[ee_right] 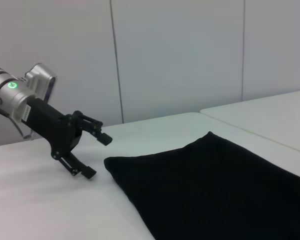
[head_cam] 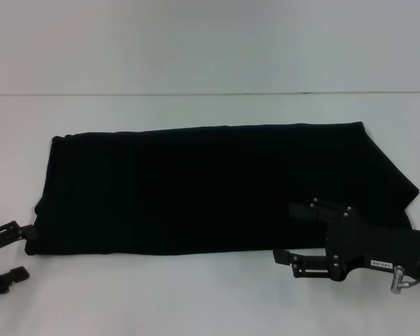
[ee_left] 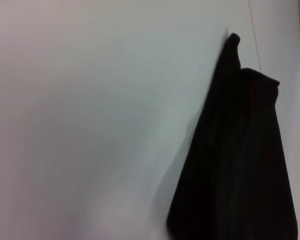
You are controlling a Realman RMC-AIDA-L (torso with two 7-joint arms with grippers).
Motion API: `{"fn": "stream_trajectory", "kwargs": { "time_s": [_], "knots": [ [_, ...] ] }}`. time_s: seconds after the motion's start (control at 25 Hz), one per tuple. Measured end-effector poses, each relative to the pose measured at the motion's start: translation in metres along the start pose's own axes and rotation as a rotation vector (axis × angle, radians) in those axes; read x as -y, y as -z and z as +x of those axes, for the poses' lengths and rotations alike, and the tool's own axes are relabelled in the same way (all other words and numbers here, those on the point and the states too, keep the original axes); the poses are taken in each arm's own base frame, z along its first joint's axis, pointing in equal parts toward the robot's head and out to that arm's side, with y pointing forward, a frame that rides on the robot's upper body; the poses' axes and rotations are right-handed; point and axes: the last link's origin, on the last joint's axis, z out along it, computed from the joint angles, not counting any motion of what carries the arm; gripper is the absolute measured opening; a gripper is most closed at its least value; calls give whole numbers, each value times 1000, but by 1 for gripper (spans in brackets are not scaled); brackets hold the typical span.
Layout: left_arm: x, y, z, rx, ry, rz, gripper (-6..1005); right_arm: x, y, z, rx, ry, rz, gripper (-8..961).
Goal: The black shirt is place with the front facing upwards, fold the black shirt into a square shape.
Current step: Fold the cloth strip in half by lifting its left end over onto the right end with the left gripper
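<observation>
At the near right, the right gripper (head_cam: 285, 234) hovers at the black shirt's (head_cam: 217, 185) near edge, its fingers spread with the upper one over the cloth. At the near left, the left gripper (head_cam: 17, 250) sits just beside the shirt's left end, fingers spread, holding nothing. The shirt lies as a long folded band across the white surface (head_cam: 196, 301), no lettering showing.

Black shirt (head_cam: 210, 185): lies flat on the white table (head_cam: 196, 294), folded into a long horizontal band. Plain black surface up, no lettering visible. Right end flares into an angled point; left end squared off.
</observation>
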Motion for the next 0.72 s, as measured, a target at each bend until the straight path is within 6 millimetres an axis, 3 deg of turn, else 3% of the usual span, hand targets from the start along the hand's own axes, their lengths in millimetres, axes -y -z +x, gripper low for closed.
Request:
{"fn": "stream_trajectory", "kwargs": {
  "time_s": [0.72],
  "knots": [
    [-11,-23,11,-10,-14,15,907,-2,2,3,-2,-18,1,933]
  ]
}}
